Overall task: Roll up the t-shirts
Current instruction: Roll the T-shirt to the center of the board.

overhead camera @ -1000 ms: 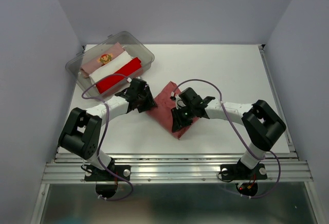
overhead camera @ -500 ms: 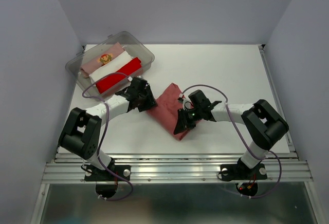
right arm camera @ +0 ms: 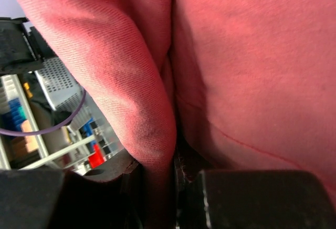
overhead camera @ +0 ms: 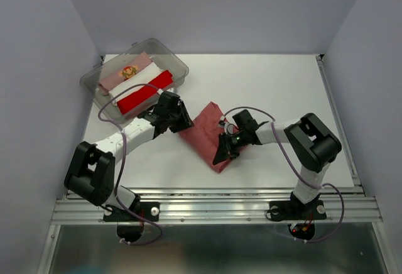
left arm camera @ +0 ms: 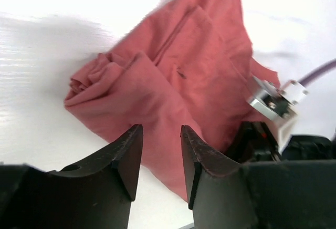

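White worktop (overhead camera: 270, 98): red tee (overhead camera: 202, 132) lies diagonal; right end effector (overhead camera: 221, 154) clamps its near fold, left end effector (overhead camera: 182, 122), fingers apart, hovers at its left side.

The top camera looks down from above the near edge over the whole table (overhead camera: 282, 92). The left wrist camera faces the shirt (left arm camera: 178, 76) just ahead of its fingers (left arm camera: 123, 160). The right wrist camera nearly touches that shirt, which all three views share.

t-shirt (overhead camera: 202, 137): brick-red knit cloth, matt, fine-grained, creased. tub (overhead camera: 179, 66): clear glossy plastic. desk (overhead camera: 270, 85): white, smooth, mostly matt. left tool (left arm camera: 160, 130): black plastic, matt, slightly grainy.
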Controlling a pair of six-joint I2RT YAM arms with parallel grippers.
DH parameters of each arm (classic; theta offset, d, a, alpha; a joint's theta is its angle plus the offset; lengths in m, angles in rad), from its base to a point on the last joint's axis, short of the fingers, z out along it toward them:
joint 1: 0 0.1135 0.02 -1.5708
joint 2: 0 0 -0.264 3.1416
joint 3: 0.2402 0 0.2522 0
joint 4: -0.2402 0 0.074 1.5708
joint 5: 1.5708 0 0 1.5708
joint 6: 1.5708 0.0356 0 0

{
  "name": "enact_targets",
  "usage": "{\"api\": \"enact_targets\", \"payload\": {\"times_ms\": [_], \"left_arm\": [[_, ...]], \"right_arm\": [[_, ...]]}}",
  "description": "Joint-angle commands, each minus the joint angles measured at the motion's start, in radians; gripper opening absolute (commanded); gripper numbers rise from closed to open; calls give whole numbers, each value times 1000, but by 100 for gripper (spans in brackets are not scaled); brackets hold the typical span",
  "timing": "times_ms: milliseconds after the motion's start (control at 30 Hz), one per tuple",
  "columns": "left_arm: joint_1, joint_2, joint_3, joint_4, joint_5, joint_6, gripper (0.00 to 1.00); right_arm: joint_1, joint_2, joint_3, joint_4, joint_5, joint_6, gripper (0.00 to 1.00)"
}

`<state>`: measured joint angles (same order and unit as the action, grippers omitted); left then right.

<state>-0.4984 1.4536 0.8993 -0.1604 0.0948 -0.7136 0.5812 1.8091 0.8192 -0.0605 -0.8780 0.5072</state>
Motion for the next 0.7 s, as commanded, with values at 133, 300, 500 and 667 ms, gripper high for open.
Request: {"api": "enact_targets", "payload": {"times_ms": [133,300,500,667], "left_arm": [[-75,-15,47,-7,5,17,32],[-78,57,62,-4,-44,19,17],[-32,111,27,36,-72,5,0],[-32,126,18,48,-60,2,0]], "right_arm": [[-18,36,46,-38,-1,-35,6],[-27,24,57,-47,4,-30,8],[-27,-140,78,-217,206,-59,57],[-27,-306,120,-364,367,-85,71]]}}
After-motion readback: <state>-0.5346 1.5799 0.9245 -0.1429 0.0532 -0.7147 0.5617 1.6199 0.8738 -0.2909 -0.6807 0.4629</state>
